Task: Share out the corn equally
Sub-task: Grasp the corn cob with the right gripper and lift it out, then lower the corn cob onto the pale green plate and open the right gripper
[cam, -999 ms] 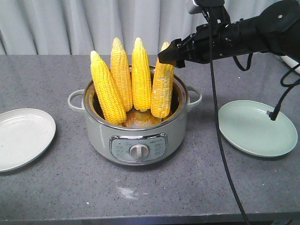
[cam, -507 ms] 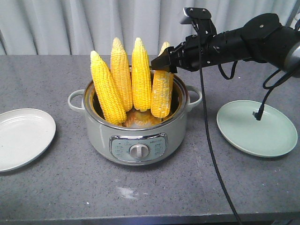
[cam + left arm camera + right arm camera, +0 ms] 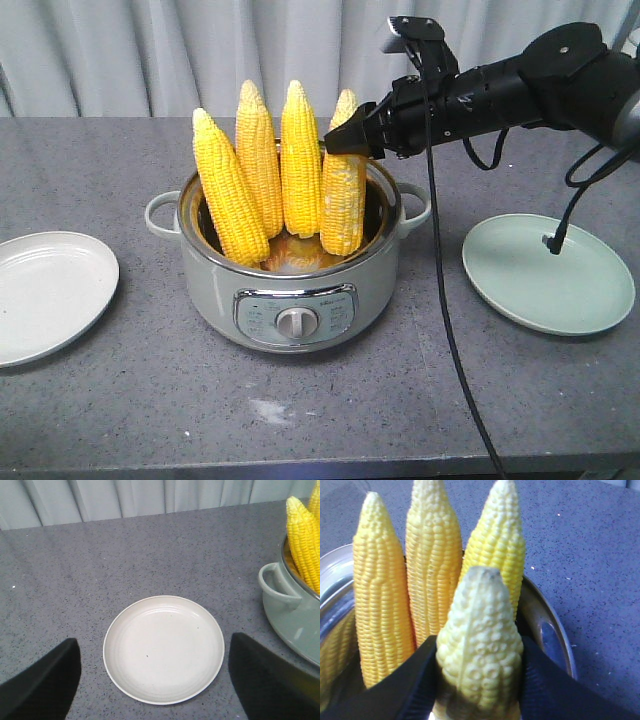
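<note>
A white plate was laid at the left of the table. Only in the left wrist view was the left gripper shown, hung above that plate with its jaws spread wide. At centre, the corn, four cobs, was stood upright in the cooker pot. The rightmost cob was clenched near its tip by the right gripper, whose arm was stretched in from the right. A green plate was set at the far right.

Black right gripper on bulky black arm, thin black cable
</note>
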Controlling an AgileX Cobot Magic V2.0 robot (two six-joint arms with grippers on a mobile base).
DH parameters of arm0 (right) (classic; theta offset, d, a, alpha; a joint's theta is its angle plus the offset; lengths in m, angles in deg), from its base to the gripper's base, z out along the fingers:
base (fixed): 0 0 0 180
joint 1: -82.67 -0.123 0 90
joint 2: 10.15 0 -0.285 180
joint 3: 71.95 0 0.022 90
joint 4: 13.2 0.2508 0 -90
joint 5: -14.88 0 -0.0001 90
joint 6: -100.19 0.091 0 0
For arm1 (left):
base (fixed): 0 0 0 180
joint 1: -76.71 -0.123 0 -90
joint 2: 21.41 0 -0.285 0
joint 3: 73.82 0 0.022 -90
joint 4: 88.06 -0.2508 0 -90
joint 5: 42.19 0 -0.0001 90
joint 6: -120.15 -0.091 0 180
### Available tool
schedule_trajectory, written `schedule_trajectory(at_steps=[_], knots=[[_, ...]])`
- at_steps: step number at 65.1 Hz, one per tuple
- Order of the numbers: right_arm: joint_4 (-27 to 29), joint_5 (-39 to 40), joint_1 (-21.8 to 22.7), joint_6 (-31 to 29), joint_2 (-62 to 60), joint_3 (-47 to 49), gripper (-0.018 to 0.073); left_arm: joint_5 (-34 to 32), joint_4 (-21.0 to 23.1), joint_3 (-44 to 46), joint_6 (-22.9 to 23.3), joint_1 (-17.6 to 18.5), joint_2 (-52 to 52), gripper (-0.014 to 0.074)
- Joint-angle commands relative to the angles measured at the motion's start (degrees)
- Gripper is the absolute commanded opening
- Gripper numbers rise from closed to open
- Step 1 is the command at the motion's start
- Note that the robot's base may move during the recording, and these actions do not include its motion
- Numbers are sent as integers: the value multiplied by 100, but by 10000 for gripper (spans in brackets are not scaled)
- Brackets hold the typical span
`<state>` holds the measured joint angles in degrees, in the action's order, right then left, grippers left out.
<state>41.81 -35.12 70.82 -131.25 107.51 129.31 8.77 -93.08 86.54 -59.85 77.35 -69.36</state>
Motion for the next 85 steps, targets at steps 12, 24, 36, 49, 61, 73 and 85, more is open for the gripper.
schedule_trajectory(at_steps=[12,24,36,49,61,73,85], knots=[[209,82,7,-19,-1181,175,269,-347,-5,178,35,-8,-47,587],[-190,100,7,258,-1870,175,269,-347,-5,178,35,-8,-47,587],[-1517,100,9,1344,-2553,175,269,-347,-5,178,35,-8,-47,587],[-3907,-153,14,3176,-2937,156,269,-347,-5,178,35,-8,-47,587],[-5664,-743,14,4446,-2804,156,269,-347,-5,178,35,-8,-47,587],[-6696,-1111,14,4838,-2431,156,269,-347,-5,178,35,-8,-47,587],[-7264,-1394,14,4937,-1887,156,269,-347,-5,178,35,-8,-47,587]])
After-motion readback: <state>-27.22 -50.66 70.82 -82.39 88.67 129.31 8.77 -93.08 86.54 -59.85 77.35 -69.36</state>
